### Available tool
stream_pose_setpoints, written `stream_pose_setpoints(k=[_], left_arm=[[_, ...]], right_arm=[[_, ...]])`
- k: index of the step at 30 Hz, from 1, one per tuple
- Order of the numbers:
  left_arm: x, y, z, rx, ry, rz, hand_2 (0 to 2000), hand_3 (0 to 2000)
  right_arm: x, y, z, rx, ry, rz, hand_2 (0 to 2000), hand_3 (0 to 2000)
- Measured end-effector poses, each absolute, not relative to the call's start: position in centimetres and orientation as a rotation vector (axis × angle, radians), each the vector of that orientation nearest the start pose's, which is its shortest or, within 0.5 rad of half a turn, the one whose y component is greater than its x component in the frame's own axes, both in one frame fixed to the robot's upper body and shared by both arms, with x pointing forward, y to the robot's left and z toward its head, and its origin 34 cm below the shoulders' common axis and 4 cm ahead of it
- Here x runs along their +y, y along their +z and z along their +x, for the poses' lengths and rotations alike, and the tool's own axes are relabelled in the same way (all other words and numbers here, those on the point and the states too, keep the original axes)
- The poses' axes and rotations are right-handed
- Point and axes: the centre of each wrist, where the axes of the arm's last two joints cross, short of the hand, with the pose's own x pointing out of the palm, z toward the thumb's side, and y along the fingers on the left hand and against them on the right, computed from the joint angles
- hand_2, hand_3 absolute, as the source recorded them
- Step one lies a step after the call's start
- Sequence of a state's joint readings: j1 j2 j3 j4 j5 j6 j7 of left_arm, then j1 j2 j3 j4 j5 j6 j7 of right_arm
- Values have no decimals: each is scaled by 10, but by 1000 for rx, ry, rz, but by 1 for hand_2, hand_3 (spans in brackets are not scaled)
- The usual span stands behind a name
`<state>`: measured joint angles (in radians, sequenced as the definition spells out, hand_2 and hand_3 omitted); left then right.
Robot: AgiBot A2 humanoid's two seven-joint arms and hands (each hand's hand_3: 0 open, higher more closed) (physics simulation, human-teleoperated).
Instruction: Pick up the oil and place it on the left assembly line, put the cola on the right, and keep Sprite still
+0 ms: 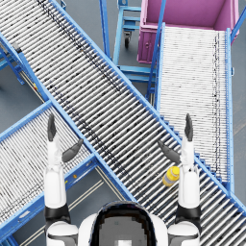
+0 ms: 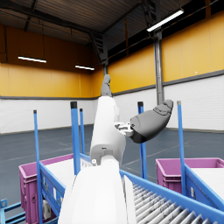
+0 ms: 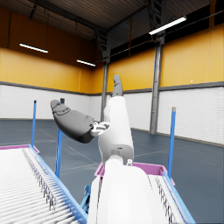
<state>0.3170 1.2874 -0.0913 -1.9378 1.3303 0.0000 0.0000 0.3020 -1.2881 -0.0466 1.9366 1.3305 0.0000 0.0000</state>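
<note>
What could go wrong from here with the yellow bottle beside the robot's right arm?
1. The yellow bottle sits on the middle roller conveyor close beside the right forearm; moving that arm may knock it over or away.
2. The right robot hand is open and past the bottle, so it must pull back to reach it.
3. Neither wrist view shows the bottle, so a grasp might be poorly aimed.

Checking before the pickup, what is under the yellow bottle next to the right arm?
The yellow bottle stands on the grey rollers of the diagonal conveyor. The rollers directly beneath it, and anything below them, are covered by the bottle itself and cannot be seen.
</note>
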Motion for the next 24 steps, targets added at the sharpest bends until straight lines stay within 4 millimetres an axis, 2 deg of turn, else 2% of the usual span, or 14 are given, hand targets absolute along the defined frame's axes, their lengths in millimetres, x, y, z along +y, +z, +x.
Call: stream_pose_setpoints(k=[3, 7, 16, 24], left_arm=[[248, 285, 235, -503, -1482, 597, 0, 0], [250, 285, 233, -506, -1466, 595, 0, 0], [239, 283, 239, -509, -1511, 579, 0, 0], [239, 283, 239, -517, -1505, 573, 0, 0]], right_arm=[[-236, 265, 237, -446, 1549, -533, 0, 0], [-231, 265, 234, -454, 1566, -534, 0, 0], [-237, 284, 241, -510, 1520, -580, 0, 0], [-241, 291, 243, -532, 1494, -592, 0, 0]])
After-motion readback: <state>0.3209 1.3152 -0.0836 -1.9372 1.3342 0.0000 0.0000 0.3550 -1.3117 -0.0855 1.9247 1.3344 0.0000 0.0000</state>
